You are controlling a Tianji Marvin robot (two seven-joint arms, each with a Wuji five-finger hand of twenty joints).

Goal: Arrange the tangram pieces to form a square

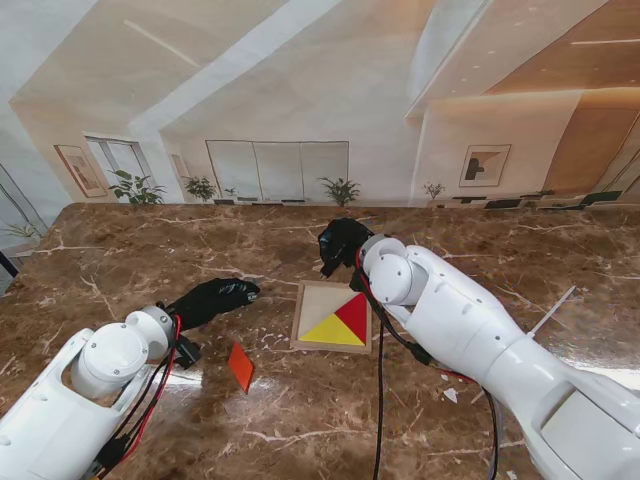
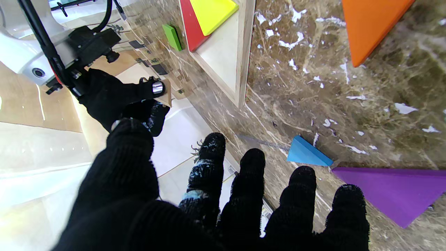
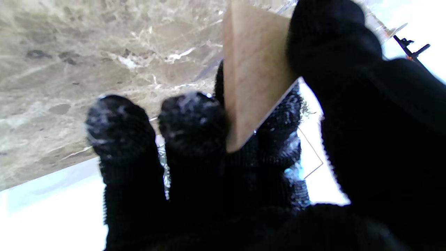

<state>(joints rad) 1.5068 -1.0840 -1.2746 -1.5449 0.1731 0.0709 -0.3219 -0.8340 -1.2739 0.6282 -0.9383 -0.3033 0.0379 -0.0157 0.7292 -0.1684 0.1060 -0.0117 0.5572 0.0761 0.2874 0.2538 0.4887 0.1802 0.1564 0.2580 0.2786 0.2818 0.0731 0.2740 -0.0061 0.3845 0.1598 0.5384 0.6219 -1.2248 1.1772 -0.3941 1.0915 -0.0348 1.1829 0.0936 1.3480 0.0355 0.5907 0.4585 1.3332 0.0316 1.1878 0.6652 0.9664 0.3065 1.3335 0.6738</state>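
— Did you find any writing, label or number to read?

— None. I looked over the wooden tray (image 1: pixel 307 318) and the coloured pieces lying in it, and every face was plain.

— And the piece beside the tray, between your fingers?

— The tan piece (image 3: pixel 252 75) showed bare wood, no print.

The left arm (image 1: pixel 95 385) rises from the near left and reaches toward the tray (image 1: pixel 312 300). Its left hand (image 1: pixel 215 298) hangs left of the tray, holding nothing, with fingers (image 2: pixel 251 181) straight and spread and the thumb (image 2: pixel 129 157) apart. The right arm (image 1: pixel 480 340) comes from the near right and crosses just right of the tray. Its right hand (image 1: pixel 342 245) is at the tray's far edge, fingers curled, with the thumb (image 3: pixel 334 59) and fingers (image 3: pixel 195 118) pinching a tan piece (image 3: pixel 252 76).
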